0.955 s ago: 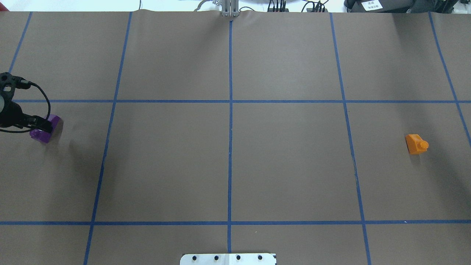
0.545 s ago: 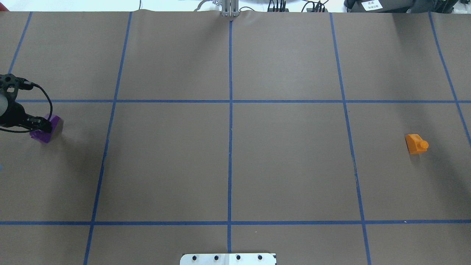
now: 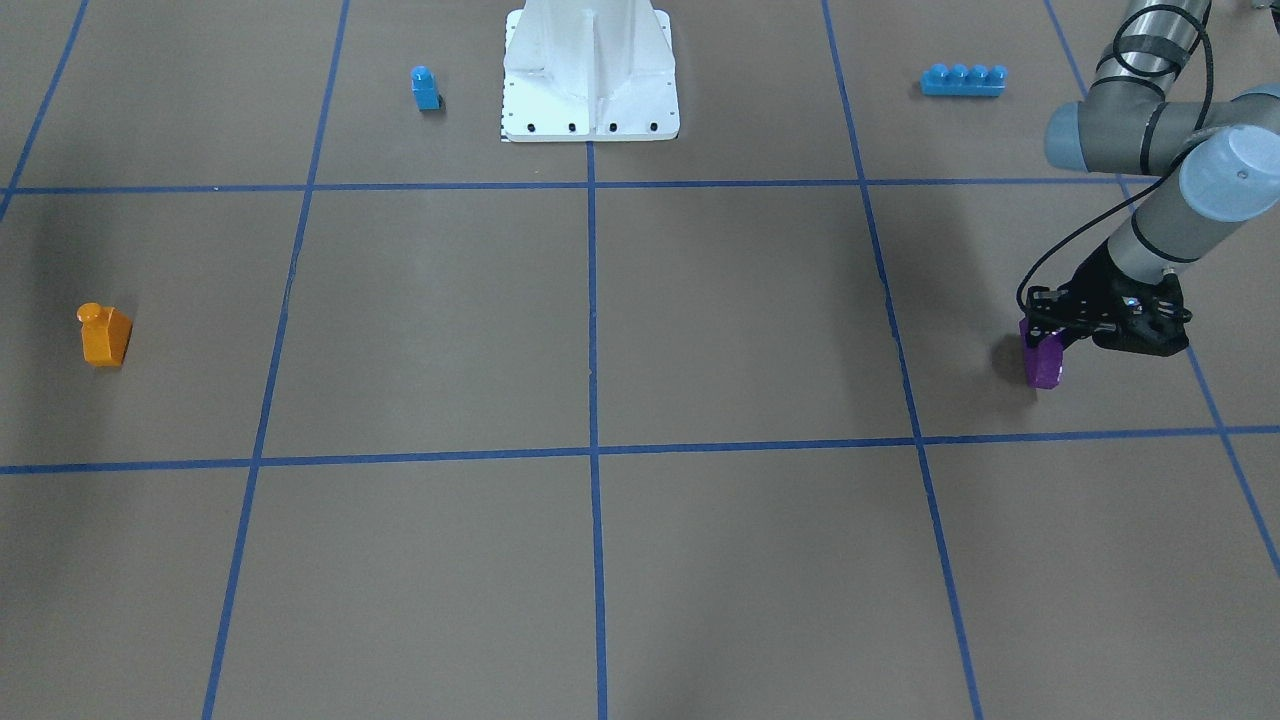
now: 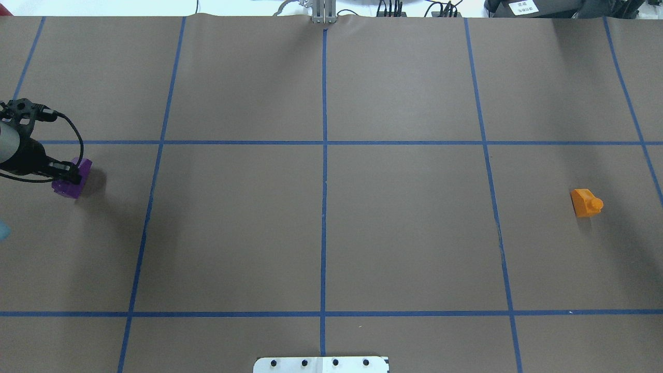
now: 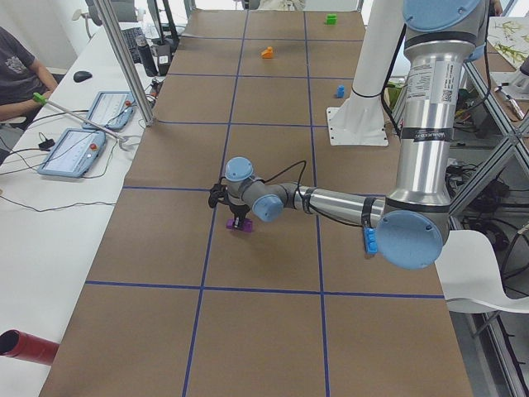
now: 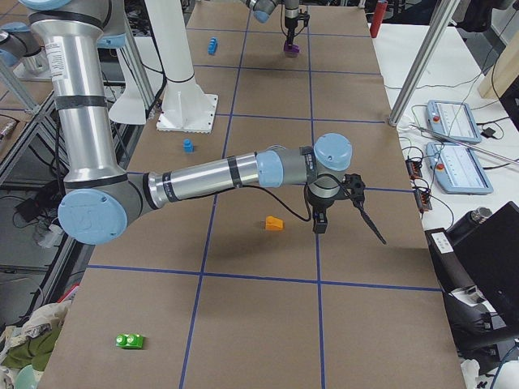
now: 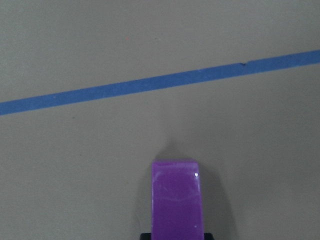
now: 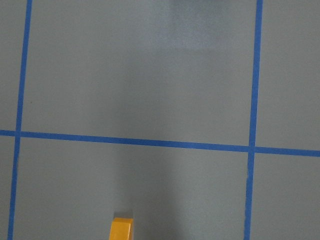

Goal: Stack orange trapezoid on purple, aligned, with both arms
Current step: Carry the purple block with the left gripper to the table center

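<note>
The purple block (image 3: pixel 1045 368) hangs in my left gripper (image 3: pixel 1047 345), which is shut on it just above the table at my far left; both also show in the overhead view, the block (image 4: pixel 71 184) under the gripper (image 4: pixel 70 175). The left wrist view shows the purple block (image 7: pixel 177 200) between the jaws. The orange trapezoid (image 4: pixel 585 202) lies on its side at my far right, stud pointing sideways; it also shows in the front view (image 3: pixel 103 337). My right gripper (image 6: pixel 319 227) hovers close beside the orange trapezoid (image 6: pixel 274 223); it is wide open.
A small blue single-stud block (image 3: pixel 425 88) and a long blue four-stud brick (image 3: pixel 963 79) sit near the white base (image 3: pixel 590 70). A green block (image 6: pixel 130 341) lies at the table's right end. Blue tape lines grid the brown table.
My left gripper has shifted slightly rightward in the overhead view with the purple block, which has turned a little. The orange trapezoid has not moved.
</note>
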`<act>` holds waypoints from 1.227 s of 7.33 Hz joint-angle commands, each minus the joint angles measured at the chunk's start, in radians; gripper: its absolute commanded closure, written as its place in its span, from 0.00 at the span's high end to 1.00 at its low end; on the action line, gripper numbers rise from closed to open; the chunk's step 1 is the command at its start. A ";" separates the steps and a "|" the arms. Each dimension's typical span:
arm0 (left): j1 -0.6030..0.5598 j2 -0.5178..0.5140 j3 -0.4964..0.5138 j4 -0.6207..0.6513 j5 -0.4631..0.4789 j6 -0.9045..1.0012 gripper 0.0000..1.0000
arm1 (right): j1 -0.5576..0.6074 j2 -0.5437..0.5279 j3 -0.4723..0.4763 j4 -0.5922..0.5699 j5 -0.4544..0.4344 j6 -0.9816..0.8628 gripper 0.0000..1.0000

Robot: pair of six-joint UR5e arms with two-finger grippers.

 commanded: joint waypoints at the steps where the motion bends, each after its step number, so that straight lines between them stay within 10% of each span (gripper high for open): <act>1: -0.003 -0.144 -0.012 0.098 -0.022 0.003 0.00 | 0.000 0.000 -0.003 0.000 0.005 0.000 1.00; 7: 0.261 -0.661 0.084 0.312 0.208 0.126 0.00 | 0.000 0.008 -0.003 -0.002 0.025 0.002 1.00; 9: 0.326 -0.858 0.284 0.312 0.217 0.141 0.00 | 0.002 0.008 -0.003 -0.002 0.028 0.006 1.00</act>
